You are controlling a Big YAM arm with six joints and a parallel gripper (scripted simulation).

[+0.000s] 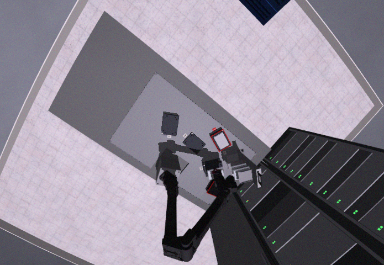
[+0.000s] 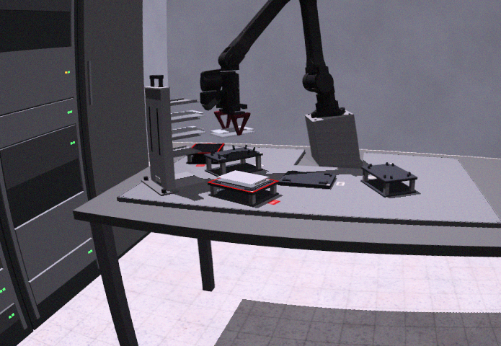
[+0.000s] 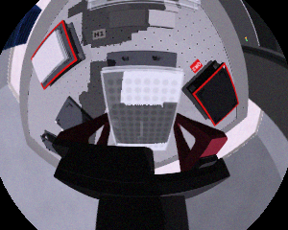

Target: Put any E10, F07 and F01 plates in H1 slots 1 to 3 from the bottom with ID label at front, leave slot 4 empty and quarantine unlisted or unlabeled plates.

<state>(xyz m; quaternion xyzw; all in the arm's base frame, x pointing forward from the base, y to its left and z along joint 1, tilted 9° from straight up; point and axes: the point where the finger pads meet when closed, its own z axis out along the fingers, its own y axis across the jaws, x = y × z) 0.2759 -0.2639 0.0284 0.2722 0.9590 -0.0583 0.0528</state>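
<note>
From above, the arm hides little of the hotel (image 1: 258, 177). From the side, the gripper (image 2: 231, 121) carries a plate (image 2: 223, 131) in wide-set fingers beside the shelves. The wrist camera shows a readable H1 label. Next, probably line it up with 1 slot.

Top view: high overhead, looking straight down and turned at a slant, far enough to take in the whole bench (image 1: 82, 81), the floor around it and the server cabinets (image 1: 339, 193). Exterior view: near bench height at the side opposite the arm's pedestal (image 2: 332, 138), facing level across the bench to the back wall, middling near, cabinets at left. Wrist view: fisheye behind the hand (image 3: 143, 133), looking down past its fingers, close; all three share the red-edged nests (image 2: 242, 183) and the plate hotel (image 2: 158, 134).
</note>
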